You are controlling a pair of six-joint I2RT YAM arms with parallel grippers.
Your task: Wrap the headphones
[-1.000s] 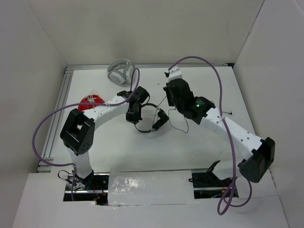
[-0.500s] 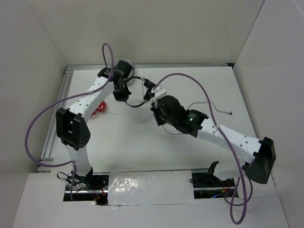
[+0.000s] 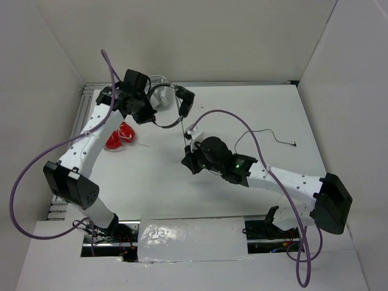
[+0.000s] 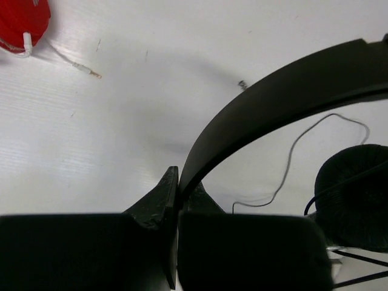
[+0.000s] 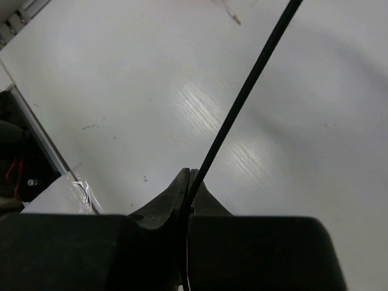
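Note:
The black headphones (image 3: 185,97) hang above the table at the far left. My left gripper (image 3: 147,115) is shut on their thin headband (image 4: 273,97), with one round padded earcup (image 4: 354,194) to its right. The thin black cable (image 3: 183,130) runs straight down from the earcup to my right gripper (image 3: 188,160), which is shut on it. In the right wrist view the cable (image 5: 242,100) leaves the closed jaws (image 5: 190,182) in a taut line. The rest of the cable (image 3: 270,134) lies loose on the table at the right.
Red headphones (image 3: 119,136) with a white cable lie under my left arm and also show in the left wrist view (image 4: 21,21). Grey-white headphones (image 3: 160,82) lie at the back edge behind my left gripper. White walls enclose the table on three sides.
My left gripper has carried the headphones toward the back left and raised them. My right gripper has moved nearer and to the left along the cable, which now runs straight between the two.

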